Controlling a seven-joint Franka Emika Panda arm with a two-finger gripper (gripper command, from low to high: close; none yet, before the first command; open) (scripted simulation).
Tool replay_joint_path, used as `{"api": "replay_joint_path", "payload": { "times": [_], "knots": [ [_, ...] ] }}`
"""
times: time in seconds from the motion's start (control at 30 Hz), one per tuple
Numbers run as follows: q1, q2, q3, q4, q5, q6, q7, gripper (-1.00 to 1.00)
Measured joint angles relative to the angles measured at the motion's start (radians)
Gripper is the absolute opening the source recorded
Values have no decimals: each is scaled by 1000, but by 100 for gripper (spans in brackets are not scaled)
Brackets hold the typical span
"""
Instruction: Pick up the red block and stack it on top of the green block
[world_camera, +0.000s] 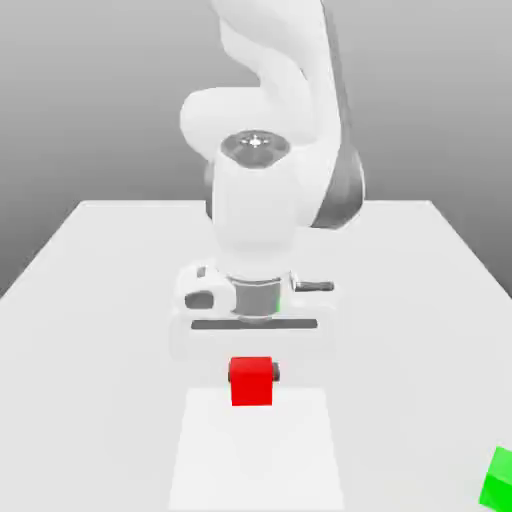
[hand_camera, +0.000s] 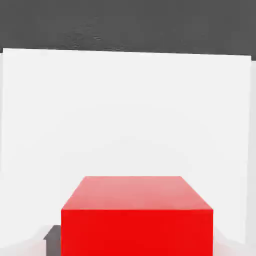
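Because the gripper (world_camera: 252, 375) is clamped shut on the red block (world_camera: 251, 382), with a dark fingertip (world_camera: 274, 374) showing against the cube's side on the exterior view's right, the pick looks settled and the stacking is what remains. The red block hangs directly under the white hand, and a bright white rectangle shows on the table (world_camera: 90, 290) beneath it, though whether the cube is already clear of the surface I cannot tell. In the hand view the red block (hand_camera: 137, 215) sits close under the camera, its top face level and square to the view, with bare white table beyond it. The green block (world_camera: 497, 478) rests on the table well apart from the held cube, near the edge of the exterior view's right and nearer to that camera than the hand is, and it is cut off by the frame so its full outline is not visible. That offset is what the coming move turns on: from the gripper, the target lies off toward the exterior view's right and toward the camera, so the carry should be a diagonal sweep across the table, not a straight drop. Both blocks are cubes, so there is no long axis to match, only faces to square up. My judgement is that the red block should stay high enough to pass over the green one before it comes down, since a low approach risks knocking the green block aside
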Motion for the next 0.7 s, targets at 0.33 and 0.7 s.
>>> {"api": "replay_joint_path", "payload": {
  "times": [0.33, 0.7],
  "knots": [
    [219, 200, 133, 360, -62, -158, 170, -100],
    [311, 370, 130, 463, -123, -88, 248, 100]
  ]
}}
